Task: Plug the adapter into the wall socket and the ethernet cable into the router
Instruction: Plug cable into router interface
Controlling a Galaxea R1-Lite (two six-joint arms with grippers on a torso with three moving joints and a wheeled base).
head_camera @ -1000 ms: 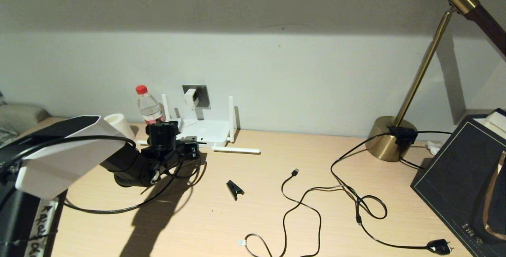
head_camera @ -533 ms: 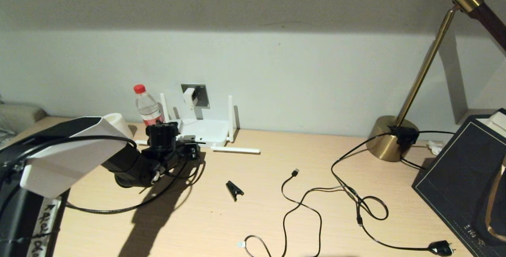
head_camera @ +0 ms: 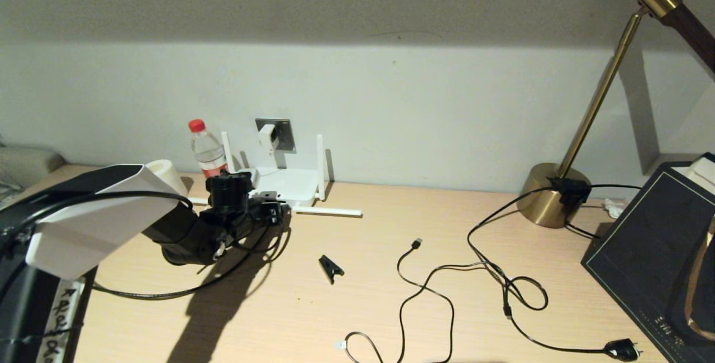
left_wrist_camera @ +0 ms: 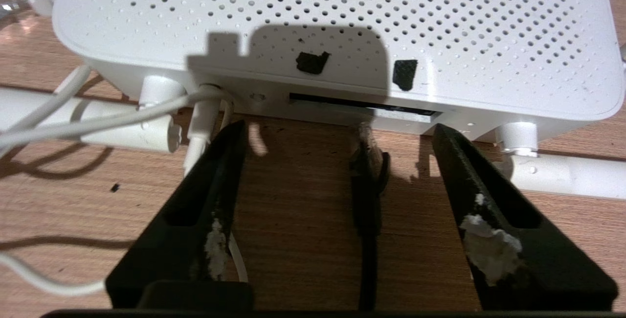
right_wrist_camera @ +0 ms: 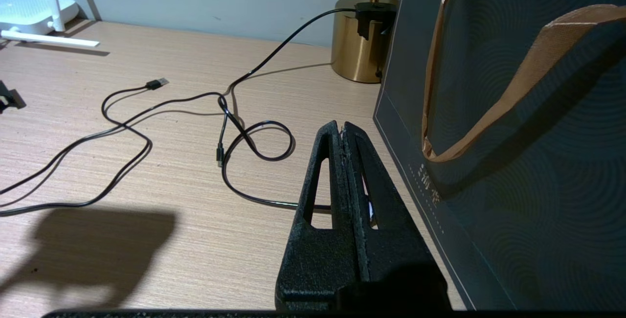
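I am holding the left gripper with its fingers standing apart just before the router, the ethernet cable lying between them up to its ports, while the right gripper is resting pressed together

light: dim, warm, from upper left | shadows: hard, arm's falls on table, jaws' on router | wall top dark | focus: sharp, no glare

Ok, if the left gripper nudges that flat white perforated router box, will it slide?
Probably. The router looks light and hollow, resting loose on the smooth wooden desk. Its thin stick antenna may swing, and the white cord could tug it.
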